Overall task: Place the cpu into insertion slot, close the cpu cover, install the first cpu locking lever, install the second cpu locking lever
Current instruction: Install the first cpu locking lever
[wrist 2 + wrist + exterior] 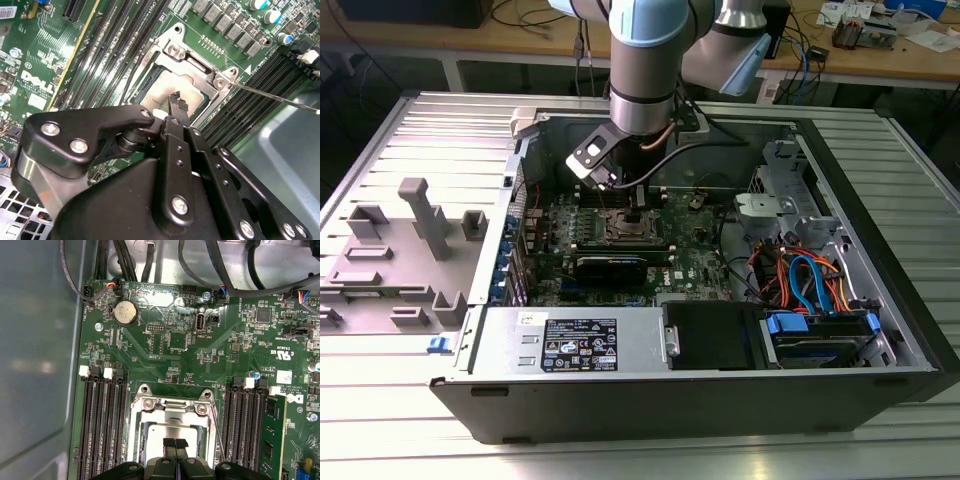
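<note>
In the open computer case, my gripper hangs just over the insertion slot on the green motherboard. Both wrist views show the black fingertips pressed together with nothing between them, right above the cpu. The cpu's dull silver top sits in the slot. The cpu cover lies flat around it as a silver frame. A thin locking lever rod sticks out sideways from the slot's corner, and a lever wire runs along the frame's side.
Long black memory slots flank the socket on both sides. Grey case walls and black cables stand close by. Orange and blue cables and a drive fill the exterior view's right. A grey plastic fixture sits on the exterior view's left.
</note>
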Tool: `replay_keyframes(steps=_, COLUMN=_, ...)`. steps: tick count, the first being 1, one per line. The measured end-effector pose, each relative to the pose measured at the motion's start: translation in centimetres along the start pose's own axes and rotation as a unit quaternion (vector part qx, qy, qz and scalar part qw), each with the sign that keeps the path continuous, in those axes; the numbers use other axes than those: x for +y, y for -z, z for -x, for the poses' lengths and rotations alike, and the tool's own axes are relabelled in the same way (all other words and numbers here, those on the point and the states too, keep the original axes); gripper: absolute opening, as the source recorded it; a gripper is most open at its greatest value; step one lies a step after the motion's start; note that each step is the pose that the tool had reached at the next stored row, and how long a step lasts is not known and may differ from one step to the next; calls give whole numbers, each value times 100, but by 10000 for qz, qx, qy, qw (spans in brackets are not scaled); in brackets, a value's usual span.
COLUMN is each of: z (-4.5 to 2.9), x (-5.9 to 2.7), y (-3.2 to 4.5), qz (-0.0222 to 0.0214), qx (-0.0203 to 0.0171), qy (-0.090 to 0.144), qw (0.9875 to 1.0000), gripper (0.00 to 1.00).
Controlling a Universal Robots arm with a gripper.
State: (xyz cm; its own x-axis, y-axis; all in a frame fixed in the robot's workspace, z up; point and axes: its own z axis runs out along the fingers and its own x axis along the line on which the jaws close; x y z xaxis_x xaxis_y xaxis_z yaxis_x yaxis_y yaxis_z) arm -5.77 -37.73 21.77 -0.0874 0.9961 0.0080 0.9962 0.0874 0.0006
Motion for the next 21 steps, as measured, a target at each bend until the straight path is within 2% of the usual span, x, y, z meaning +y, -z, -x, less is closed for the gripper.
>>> replay_keyframes(steps=21, z=-1, x=0, y=105, qz=0, qx=0, qy=0, qw=10000, gripper=11)
